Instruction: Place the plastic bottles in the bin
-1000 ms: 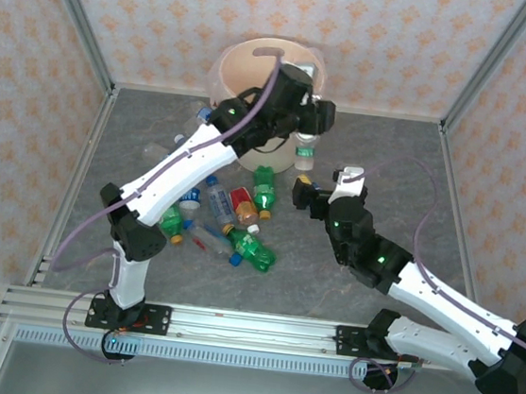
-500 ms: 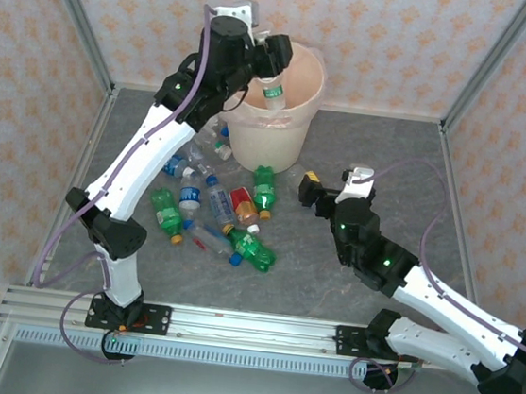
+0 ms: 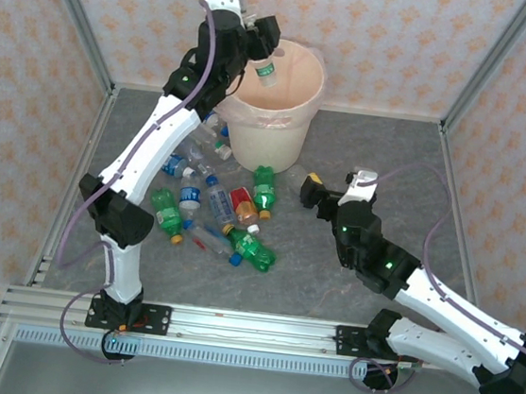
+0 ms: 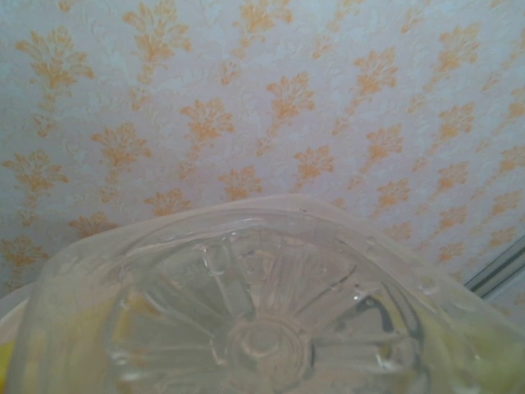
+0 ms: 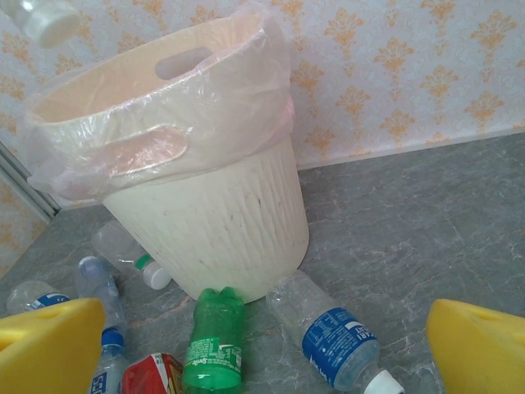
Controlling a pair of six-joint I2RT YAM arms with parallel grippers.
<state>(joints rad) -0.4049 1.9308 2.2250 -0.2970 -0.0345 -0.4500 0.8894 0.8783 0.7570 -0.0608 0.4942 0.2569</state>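
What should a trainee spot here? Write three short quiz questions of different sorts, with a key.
1. True or false: the right gripper grips a bottle.
2. The bottle in the left gripper is: A held up above the bin; B lying on the table; C under the right gripper.
3. Fill in: the held bottle's cap points ____.

Key: 1 false, it is open and empty; 2 A; 3 down, towards the bin.

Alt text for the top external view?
Left gripper holds a clear bottle, cap down, over the bin. Other bottles lie scattered on the table beside the bin; the right gripper hangs open to their right.
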